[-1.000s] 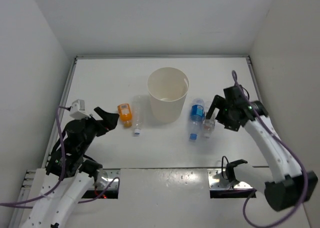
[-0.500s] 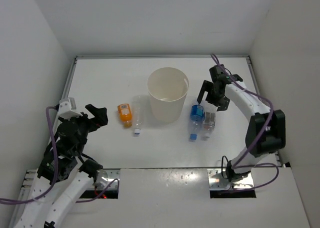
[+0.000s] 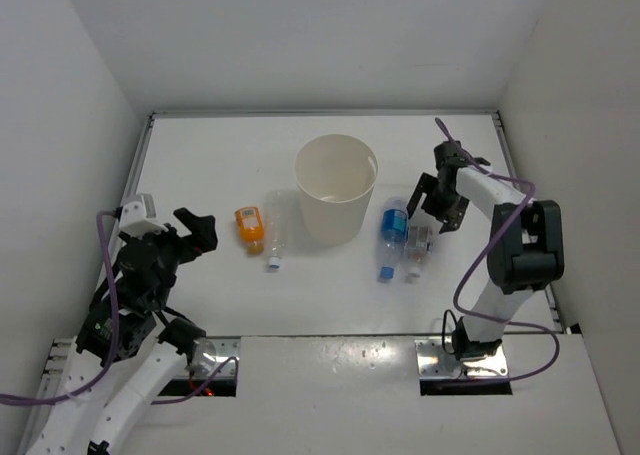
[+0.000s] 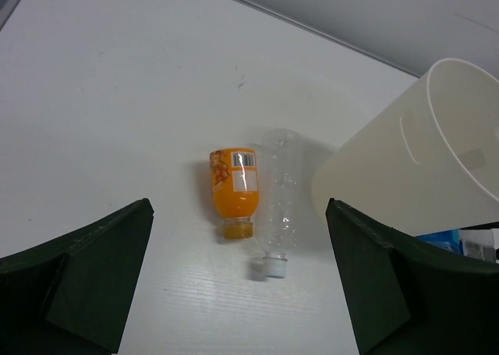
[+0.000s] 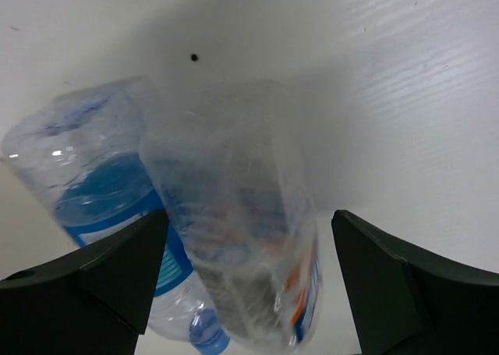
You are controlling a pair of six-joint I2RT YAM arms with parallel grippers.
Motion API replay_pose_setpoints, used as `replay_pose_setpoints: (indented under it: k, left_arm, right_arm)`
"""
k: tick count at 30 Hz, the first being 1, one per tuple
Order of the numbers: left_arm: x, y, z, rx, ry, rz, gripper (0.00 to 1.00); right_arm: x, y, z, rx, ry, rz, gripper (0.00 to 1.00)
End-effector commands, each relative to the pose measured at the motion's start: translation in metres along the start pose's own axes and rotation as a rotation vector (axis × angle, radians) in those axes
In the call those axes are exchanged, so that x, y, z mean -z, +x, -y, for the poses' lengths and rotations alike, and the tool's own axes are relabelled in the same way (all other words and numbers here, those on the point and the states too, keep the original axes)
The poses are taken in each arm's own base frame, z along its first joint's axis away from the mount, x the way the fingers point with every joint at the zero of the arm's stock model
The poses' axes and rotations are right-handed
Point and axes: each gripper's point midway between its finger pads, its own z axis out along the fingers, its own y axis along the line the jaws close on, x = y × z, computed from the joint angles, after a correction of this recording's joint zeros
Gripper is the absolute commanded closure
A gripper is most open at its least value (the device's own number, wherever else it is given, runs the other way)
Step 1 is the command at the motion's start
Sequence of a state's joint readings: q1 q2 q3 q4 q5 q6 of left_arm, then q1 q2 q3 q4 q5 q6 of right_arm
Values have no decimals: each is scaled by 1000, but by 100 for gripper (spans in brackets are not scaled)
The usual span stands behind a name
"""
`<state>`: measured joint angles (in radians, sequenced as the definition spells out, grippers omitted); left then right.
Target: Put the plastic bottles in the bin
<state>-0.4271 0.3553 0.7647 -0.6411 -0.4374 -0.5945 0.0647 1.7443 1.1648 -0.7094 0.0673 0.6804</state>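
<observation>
The right hand (image 3: 433, 213) is down at the table (image 3: 220, 155) with its 2 fingers spread, 1 on each side of a crumpled clear bottle (image 3: 418, 243) that lies on its side. In the right wrist view this clear bottle (image 5: 234, 214) fills the space between the fingers, with a narrow gap showing on the outer side, so the hand (image 5: 245, 285) is straddling it and starting to close, not yet clamped on it. A blue-labelled bottle (image 3: 392, 233) lies touching the clear one just outside the hand's inner finger, between the hand and the bin (image 3: 335, 213); its blue label (image 5: 101, 183) shows behind that finger. The bin stands upright, just beyond the blue-labelled bottle from the right hand. The left hand (image 3: 195, 230) hangs above the table with its fingers fully spread and nothing between them (image 4: 238, 242). Ahead of it lie 2 more bottles side by side and touching: an orange bottle (image 4: 234, 187) nearer the hand's centre line, and a clear white-capped bottle (image 4: 281, 199) on the bin side of it, both with their caps pointing back towards the hand. The bin's wall (image 4: 374, 175) rises just past the clear white-capped bottle, ahead of the left hand's right finger.
</observation>
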Motion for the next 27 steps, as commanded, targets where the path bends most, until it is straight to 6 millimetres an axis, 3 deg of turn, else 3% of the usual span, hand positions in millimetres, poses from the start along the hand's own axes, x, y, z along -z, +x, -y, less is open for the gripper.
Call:
replay_pose_setpoints:
  k: [1,5,9,13,16,20,22,25,26,27]
  left_arm:
    - [-3,-1,7,-4,25,3,0]
    - [-2,-1,7,-4,25,3,0]
    - [-2,-1,7,5,25,3,0]
    - [-2,-1,7,5,25,3,0]
    - [-2,-1,7,5,25,3,0]
    - [-2,-1,7,5,25,3,0]
    - [0,-1,10,7,46,2,0]
    - [-2,3,9,12,42,-5,0]
    - [0,1,9,16,46,2,0]
    - [0,1,9,16,46,2,0]
  right_arm:
    - [-17,13,3,-9,-30,-57,14]
    - [-28,25,13,-9,-11,-85,15]
    - [-29,27,21,-21,-6,-104,23]
    - [-27,32,32,-38,25,-131,53]
    - [-8,20,41,-46,70,-87,64]
    - [36,-9,58,-49,142,60,78]
    - [73,-32,57,-70,122,183,80]
    - [116,-51,53,-124,82,312,88]
    - [147,-66,51,-161,56,416,94]
    - [162,-69,53,-191,50,454,98]
